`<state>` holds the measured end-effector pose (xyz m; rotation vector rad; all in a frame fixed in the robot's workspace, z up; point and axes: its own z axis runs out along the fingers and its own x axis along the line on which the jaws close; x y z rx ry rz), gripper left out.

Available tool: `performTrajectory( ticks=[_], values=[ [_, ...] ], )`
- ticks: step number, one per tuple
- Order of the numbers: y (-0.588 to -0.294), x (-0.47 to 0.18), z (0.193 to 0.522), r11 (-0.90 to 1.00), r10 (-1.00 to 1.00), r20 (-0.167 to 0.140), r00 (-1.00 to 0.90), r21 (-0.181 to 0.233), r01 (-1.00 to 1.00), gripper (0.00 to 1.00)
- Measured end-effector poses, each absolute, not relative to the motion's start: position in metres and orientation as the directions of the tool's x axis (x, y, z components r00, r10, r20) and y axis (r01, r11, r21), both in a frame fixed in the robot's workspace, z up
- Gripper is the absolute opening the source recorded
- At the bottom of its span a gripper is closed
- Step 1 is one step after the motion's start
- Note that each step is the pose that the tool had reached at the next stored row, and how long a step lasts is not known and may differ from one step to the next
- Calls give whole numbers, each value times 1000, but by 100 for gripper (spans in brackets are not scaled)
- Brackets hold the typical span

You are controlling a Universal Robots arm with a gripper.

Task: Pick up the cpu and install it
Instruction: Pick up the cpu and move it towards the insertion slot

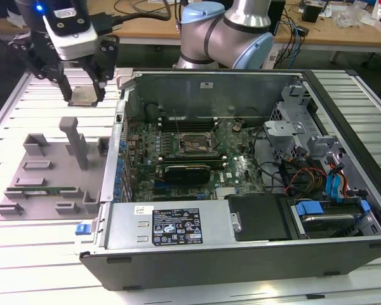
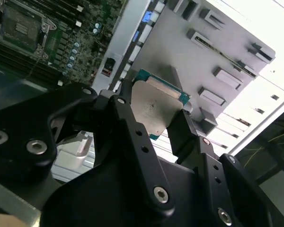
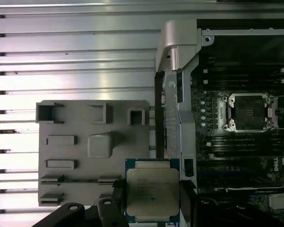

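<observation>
My gripper [image 1: 82, 89] is shut on the cpu [image 1: 84, 96], a flat square chip with a silver-grey metal top. It hangs in the air above the far end of the grey holder tray [image 1: 44, 171], at the exterior view's left of the open computer case [image 1: 241, 254]. In both wrist views the cpu [image 2: 156, 106] [image 3: 152, 191] sits clamped between the two black fingers [image 2: 128, 109], with its green edge showing. The dark metal-framed socket [image 1: 193, 145] [image 3: 248, 112] [image 2: 21, 26] lies open and bare on the motherboard inside the case, apart from the gripper.
A tall post [image 1: 73, 136] and several low blocks rise from the holder tray, and a green memory stick [image 1: 41, 189] lies in it. The case wall [image 3: 177, 94] stands between tray and motherboard. Inside the case are a power supply [image 1: 171, 225], drive cage and cables [image 1: 305, 171]. The arm's base [image 1: 225, 35] stands behind.
</observation>
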<state>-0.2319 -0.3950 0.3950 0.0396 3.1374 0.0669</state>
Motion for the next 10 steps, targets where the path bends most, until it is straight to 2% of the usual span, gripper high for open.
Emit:
performTrajectory(
  ticks=[10],
  values=[
    [-395, -189, 395, 999, 25, -3, -1000, 43, 25, 55]
  ],
)
